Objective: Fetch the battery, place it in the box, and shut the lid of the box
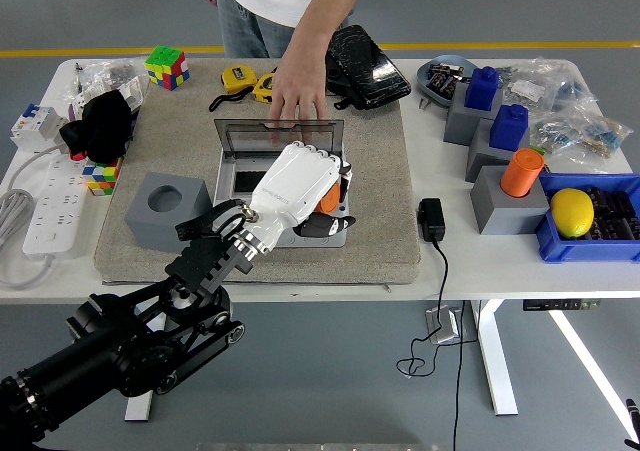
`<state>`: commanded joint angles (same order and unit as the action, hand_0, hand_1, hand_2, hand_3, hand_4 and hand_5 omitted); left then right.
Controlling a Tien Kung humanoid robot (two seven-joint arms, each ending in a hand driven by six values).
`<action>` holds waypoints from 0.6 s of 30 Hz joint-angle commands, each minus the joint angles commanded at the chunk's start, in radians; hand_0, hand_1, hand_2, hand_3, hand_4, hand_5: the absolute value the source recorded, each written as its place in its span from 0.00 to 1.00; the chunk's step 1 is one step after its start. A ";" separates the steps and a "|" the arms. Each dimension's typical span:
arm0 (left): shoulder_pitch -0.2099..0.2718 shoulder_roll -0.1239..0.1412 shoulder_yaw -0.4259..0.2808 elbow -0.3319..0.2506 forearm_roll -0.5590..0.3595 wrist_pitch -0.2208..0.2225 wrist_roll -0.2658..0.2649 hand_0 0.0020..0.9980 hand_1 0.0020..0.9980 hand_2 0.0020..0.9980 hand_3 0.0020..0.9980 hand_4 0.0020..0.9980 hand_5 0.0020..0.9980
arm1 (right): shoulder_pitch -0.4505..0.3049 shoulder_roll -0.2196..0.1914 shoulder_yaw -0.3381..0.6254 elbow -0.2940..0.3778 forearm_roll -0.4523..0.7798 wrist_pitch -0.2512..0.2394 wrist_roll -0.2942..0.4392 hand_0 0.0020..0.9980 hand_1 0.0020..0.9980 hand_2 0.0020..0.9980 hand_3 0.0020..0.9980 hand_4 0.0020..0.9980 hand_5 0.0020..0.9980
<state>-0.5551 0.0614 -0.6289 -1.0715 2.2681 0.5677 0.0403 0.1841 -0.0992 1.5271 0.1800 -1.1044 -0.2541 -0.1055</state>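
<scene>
A black robot arm reaches up from the lower left over the near edge of the white worktop point(330, 281), its white left hand point(296, 189) poised over the grey box point(283, 184) on a beige mat point(385, 191). The fingers curl around an orange battery point(329, 197), which shows at the hand's right side, above the box's right half; whether it touches the box floor cannot be told. The clear lid point(279, 134) stands open at the box's far edge, where a person's hand point(297, 99) is behind it, fingers reaching down.

Just left of the box sits a grey block point(165, 209) with a round hollow. To the right of the mat lies a black power adapter point(431, 219), its cable trailing over the worktop's edge. Farther right, an orange cylinder point(522, 172) stands on a grey stand beside a blue bin point(590, 241) that holds a yellow lemon point(572, 212).

At the left edge lies a white power strip point(45, 206). Along the far side are a colour cube point(167, 67), a yellow tape measure point(238, 78) and a black pouch point(365, 66).
</scene>
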 joint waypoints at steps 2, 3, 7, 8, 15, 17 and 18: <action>-0.003 -0.002 0.001 0.005 -0.004 0.003 -0.004 0.11 0.12 0.14 0.14 0.75 0.10 | -0.001 0.000 0.004 0.000 -0.005 0.001 -0.003 0.82 0.81 0.77 0.79 1.00 1.00; -0.004 -0.005 0.000 0.009 -0.006 0.003 -0.005 0.11 0.12 0.14 0.14 0.75 0.10 | 0.000 0.000 0.003 0.000 -0.005 0.001 -0.003 0.82 0.81 0.77 0.79 1.00 1.00; -0.007 -0.004 0.011 0.007 -0.016 0.012 -0.019 0.11 0.13 0.15 0.14 0.74 0.10 | 0.005 -0.002 -0.006 0.000 0.007 0.000 0.002 0.82 0.81 0.77 0.79 1.00 1.00; -0.008 -0.002 0.015 0.003 -0.019 0.016 -0.022 0.11 0.13 0.15 0.14 0.74 0.10 | 0.006 -0.003 -0.007 0.000 0.008 0.001 0.002 0.82 0.81 0.77 0.79 1.00 1.00; -0.024 -0.009 0.025 0.013 -0.037 0.018 -0.036 0.12 0.13 0.15 0.15 0.75 0.12 | 0.004 -0.002 0.001 0.000 -0.001 0.004 -0.002 0.82 0.81 0.77 0.79 1.00 1.00; -0.029 -0.009 0.029 0.021 -0.045 0.019 -0.040 0.12 0.13 0.15 0.15 0.75 0.12 | 0.004 -0.003 -0.001 0.000 0.000 0.004 -0.002 0.82 0.81 0.77 0.79 1.00 1.00; -0.033 -0.010 0.032 0.031 -0.054 0.020 -0.044 0.12 0.13 0.15 0.15 0.75 0.12 | 0.004 -0.003 -0.002 0.000 0.001 0.004 -0.002 0.82 0.81 0.77 0.79 1.00 1.00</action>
<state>-0.5879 0.0515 -0.5965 -1.0409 2.2141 0.5877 -0.0036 0.1878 -0.1024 1.5247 0.1800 -1.1037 -0.2503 -0.1078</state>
